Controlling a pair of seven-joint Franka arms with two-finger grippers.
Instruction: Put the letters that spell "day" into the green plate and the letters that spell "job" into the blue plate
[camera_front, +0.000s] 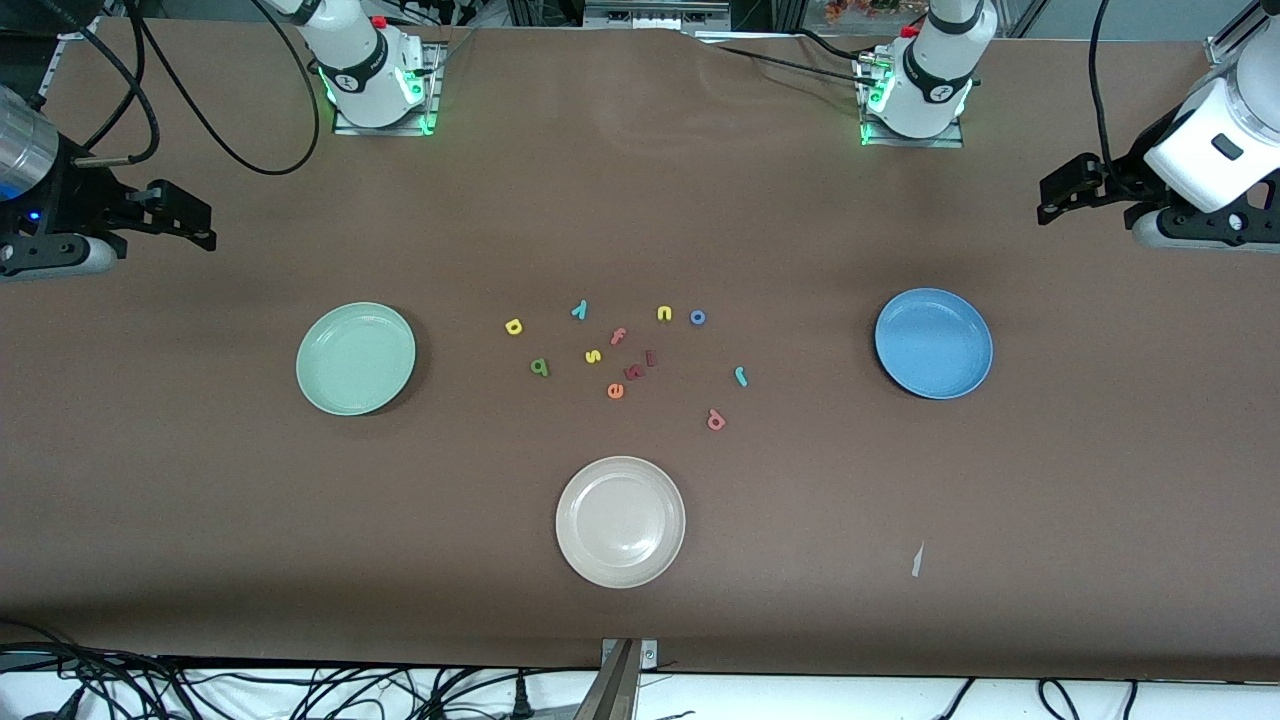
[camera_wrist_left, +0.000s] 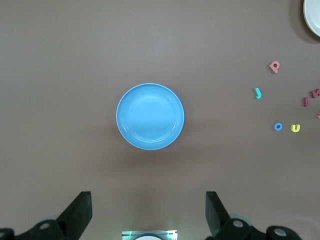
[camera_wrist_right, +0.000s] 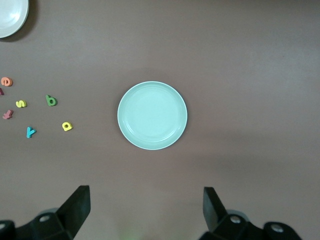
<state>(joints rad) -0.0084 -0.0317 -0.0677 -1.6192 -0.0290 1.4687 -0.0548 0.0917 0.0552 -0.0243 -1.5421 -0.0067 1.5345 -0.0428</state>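
Brown-covered bench (camera_front: 640, 200), nothing sorted yet. Round pale mint-green plate (camera_front: 356, 358), bare, toward the right arm's end; round mid-blue plate (camera_front: 933, 343), bare, toward the left arm's end; each lies on its own arm's side, likely so each arm can fill its own. Between them, tiny foam letters lie loose and apart: yellow "a" (camera_front: 514, 326), dark green "b" (camera_front: 540, 367) and teal "y" (camera_front: 579, 310) on the green plate's side; blue ring "o" (camera_front: 698, 318), teal hook "j" (camera_front: 741, 376) and salmon-pink "d" (camera_front: 715, 420) on the blue plate's side. Spare letters mixed between: yellow, pink, orange, dark red; the dark red pair too small to read. Round cream-white plate (camera_front: 620, 521), bare, nearer the camera. Right gripper (camera_wrist_right: 145, 202) waits high over the green plate, jaws wide, empty. Left gripper (camera_wrist_left: 149, 205) likewise over the blue plate, jaws wide, empty. Both arms partly cut off by the frame edges.
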